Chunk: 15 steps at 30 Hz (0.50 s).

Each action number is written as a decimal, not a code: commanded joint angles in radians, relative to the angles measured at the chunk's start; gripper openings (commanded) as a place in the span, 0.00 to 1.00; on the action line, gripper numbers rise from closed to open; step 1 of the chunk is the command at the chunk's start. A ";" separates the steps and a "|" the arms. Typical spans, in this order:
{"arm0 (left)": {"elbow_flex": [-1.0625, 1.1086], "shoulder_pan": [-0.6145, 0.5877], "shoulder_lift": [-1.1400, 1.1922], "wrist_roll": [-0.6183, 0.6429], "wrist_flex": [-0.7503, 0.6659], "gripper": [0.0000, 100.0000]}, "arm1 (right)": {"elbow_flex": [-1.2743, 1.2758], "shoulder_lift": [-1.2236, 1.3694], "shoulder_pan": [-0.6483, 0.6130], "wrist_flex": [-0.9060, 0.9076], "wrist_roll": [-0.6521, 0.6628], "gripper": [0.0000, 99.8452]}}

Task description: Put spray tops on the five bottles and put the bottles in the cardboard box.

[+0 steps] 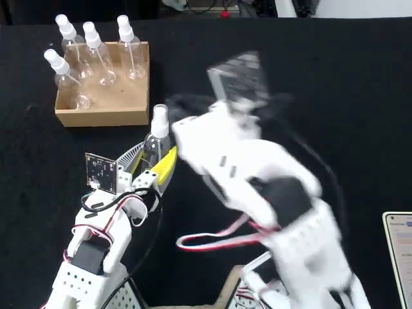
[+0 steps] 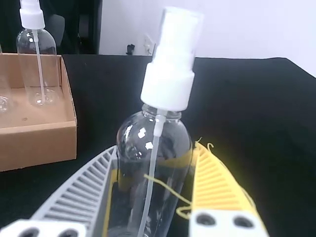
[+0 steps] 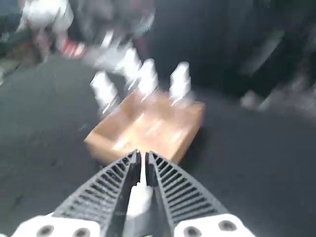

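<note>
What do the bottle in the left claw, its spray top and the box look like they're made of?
Bottle: clear glossy plastic, probably; the dip tube shows through it and highlights glint on its shoulder; glass can't be excluded. Spray top: white matte plastic, opaque, smooth. Box: brown cardboard, dull, with raw cut edges.

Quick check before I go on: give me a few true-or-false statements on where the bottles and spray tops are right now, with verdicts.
1. Four bottles stand in the cardboard box. True.
2. Each of those four carries a spray top. True.
3. The bottle in the left gripper has no top. False: a white top sits on it.
4. That fifth bottle is already in the box. False: the gripper holds it outside the box, near a corner.
</note>
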 commanded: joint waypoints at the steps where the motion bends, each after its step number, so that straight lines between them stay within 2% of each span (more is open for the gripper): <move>1: 0.021 -0.008 -0.012 0.009 -0.025 0.07 | -0.016 -0.153 0.169 0.008 0.089 0.01; 4: 0.021 -0.004 -0.018 0.009 -0.029 0.07 | 0.122 -0.231 0.259 0.000 0.086 0.01; 9: 0.021 -0.012 -0.017 0.009 -0.023 0.07 | 0.332 -0.305 0.338 -0.006 0.095 0.01; 12: 0.021 -0.041 -0.020 0.009 -0.041 0.07 | 0.458 -0.317 0.364 -0.098 0.089 0.01; 15: 0.021 -0.084 -0.018 0.009 -0.133 0.07 | 0.639 -0.323 0.364 -0.278 0.087 0.01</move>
